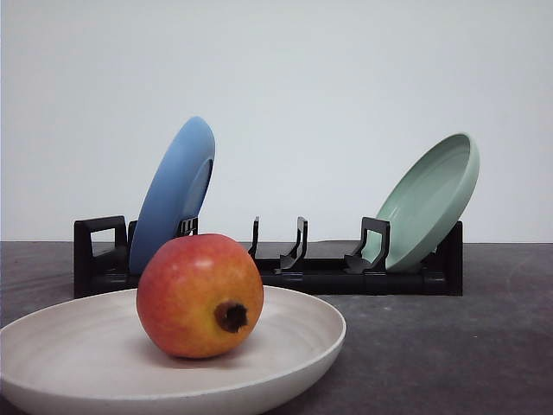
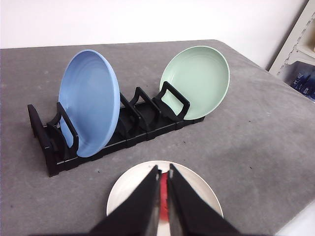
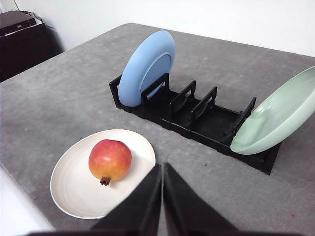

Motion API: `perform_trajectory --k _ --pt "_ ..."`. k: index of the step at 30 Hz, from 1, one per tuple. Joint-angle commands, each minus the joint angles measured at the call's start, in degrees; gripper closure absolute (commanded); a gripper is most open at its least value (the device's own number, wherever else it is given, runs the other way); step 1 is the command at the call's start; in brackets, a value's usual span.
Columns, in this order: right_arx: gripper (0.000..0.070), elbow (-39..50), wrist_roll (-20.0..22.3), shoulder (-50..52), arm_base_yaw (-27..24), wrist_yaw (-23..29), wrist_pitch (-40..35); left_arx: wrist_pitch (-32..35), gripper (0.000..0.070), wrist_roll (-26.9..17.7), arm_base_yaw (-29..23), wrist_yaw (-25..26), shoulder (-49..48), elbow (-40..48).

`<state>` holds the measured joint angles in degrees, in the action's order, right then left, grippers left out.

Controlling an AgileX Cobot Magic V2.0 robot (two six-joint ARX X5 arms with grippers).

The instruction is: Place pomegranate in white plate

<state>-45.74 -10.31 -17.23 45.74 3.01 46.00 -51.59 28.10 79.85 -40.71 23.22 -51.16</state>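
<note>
We see the round red-to-yellow pomegranate [image 1: 200, 296] resting inside the shallow cream-white plate [image 1: 294, 333] on the grey worktop [image 3: 59, 103], in front of the black rack [image 3: 206, 120], while the left claw [image 2: 163, 183] and right claw [image 3: 162, 182] both hang narrowed and empty.

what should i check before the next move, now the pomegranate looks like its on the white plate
1. Pomegranate resting inside the white plate: ok.
2. Fruit free of both hands: ok; the right hand is apart from it, jaws together and empty.
3. Left hand empty: ok; its jaws are nearly closed above the plate.
4. Fruit settled, not rolling: cannot tell from one moment.
5. Blue plate and green plate seated in the black rack: ok.
</note>
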Motion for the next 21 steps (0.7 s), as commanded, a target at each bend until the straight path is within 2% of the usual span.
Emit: perform_trajectory --k 1,4,7,10,13,16,18,21 --pt "0.0700 -0.66 0.46 0.00 0.52 0.04 -0.59 0.46 0.0700 -0.42 0.79 -0.46 0.28 -0.54" --pt "0.0700 -0.66 0.48 0.00 0.52 0.04 -0.59 0.81 0.0700 -0.44 0.36 -0.52 -1.25 0.38" --pt "0.0700 -0.66 0.48 0.00 0.52 0.04 -0.59 0.96 0.0700 -0.42 -3.35 -0.13 -2.21 1.44" --pt "0.0700 -0.66 0.48 0.00 0.52 0.04 -0.59 1.62 0.0700 -0.58 -10.97 -0.03 -3.56 4.00" --pt "0.0700 -0.66 0.46 0.00 0.52 0.04 -0.59 3.25 0.0700 -3.24 -21.10 0.03 -5.98 8.36" --pt "0.0700 -0.66 0.46 0.00 0.52 0.04 -0.59 7.80 0.0700 -9.23 -31.34 1.57 -9.92 15.20" --pt "0.0700 -0.66 0.46 0.02 0.52 0.04 -0.59 14.36 0.0700 -15.19 -37.66 4.46 -12.74 20.30" --pt "0.0700 -0.66 0.48 0.04 0.52 0.04 -0.59 23.47 0.0700 -26.15 -47.77 13.85 -16.61 27.60"
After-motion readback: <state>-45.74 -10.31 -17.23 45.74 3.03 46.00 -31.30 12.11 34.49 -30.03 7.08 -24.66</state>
